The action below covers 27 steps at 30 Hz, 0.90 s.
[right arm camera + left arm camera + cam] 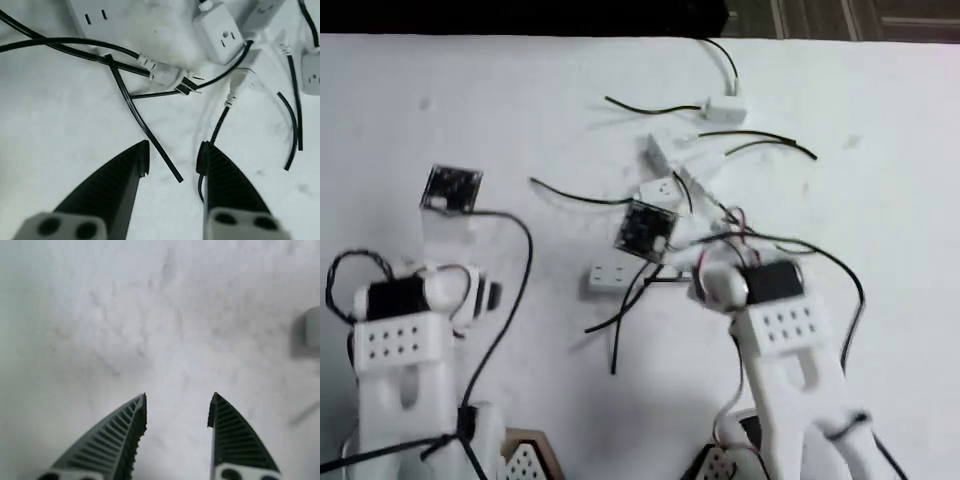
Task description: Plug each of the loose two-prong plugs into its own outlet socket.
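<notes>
1. Bench: white; all items are carried on it.
2. Left arm and right arm: white, set side by side at the near edge.
3. Left gripper: fingers are spread apart and nothing is held. Bare bench is seen ahead of it. A pale blurred block, possibly a socket, is noted off to one side.
4. Right gripper: fingers are parted and nothing is held.
5. Sockets: a long socket block and a small socket cube are found ahead of the right gripper, beyond its tips.
6. Two-prong plug: white and loose, laid flat between the right gripper and the socket block, prongs bare.
7. Black cord: its free end is seen in the gap between the right gripper's fingers.
</notes>
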Each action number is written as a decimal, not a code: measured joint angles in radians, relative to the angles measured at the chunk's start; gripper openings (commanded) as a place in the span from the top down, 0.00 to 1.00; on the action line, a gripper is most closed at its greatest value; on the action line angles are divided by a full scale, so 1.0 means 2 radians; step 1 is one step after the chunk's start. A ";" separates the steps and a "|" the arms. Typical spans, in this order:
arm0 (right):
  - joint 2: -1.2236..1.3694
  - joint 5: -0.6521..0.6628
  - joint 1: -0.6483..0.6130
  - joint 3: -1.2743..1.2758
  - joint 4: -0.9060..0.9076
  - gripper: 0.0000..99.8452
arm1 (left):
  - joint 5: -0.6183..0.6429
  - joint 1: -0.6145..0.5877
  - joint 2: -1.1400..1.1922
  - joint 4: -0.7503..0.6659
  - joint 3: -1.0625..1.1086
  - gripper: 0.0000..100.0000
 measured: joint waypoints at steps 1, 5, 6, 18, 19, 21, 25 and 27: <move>0.023 0.001 -0.005 -0.021 0.011 0.79 | -0.001 -0.005 -0.012 -0.011 0.020 0.79; 0.113 0.003 -0.027 -0.101 0.054 0.73 | -0.032 -0.012 -0.051 -0.037 0.086 0.79; 0.130 0.010 -0.034 -0.117 0.063 0.73 | -0.044 -0.012 -0.058 -0.040 0.097 0.79; 0.256 0.107 -0.067 -0.166 0.079 0.77 | -0.067 -0.013 -0.084 -0.094 0.185 0.79; 0.262 0.112 -0.068 -0.166 0.079 0.77 | -0.067 -0.013 -0.084 -0.095 0.186 0.79; 0.275 0.119 -0.070 -0.166 0.077 0.77 | -0.067 -0.013 -0.084 -0.096 0.186 0.79; 0.301 0.128 -0.070 -0.182 0.066 0.77 | -0.067 -0.013 -0.084 -0.097 0.186 0.79; 0.320 0.129 -0.069 -0.194 0.064 0.77 | -0.067 -0.016 -0.084 -0.098 0.186 0.79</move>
